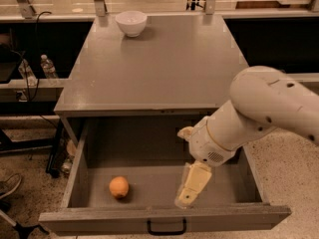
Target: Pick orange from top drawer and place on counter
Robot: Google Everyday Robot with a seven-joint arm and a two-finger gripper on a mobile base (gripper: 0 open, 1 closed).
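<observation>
In the camera view, the small round yellow-orange orange (118, 187) is lying on the floor of the wide, deep grey top drawer (164, 217), which is sticking out under the flat grey counter (159, 68). The cream gripper (189, 193) is hanging inside the drawer, right of the orange and well apart. It is spread wide open. A round white bowl (131, 23) is sitting on the counter's back edge.

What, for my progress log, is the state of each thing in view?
top drawer: pulled open, orange inside.
orange: lying on the drawer floor, left of centre, not held.
gripper: down inside the drawer, right of the orange, apart from it.
white bowl: upright at the counter's far edge.
counter: bears the bowl; orange not yet on it.
</observation>
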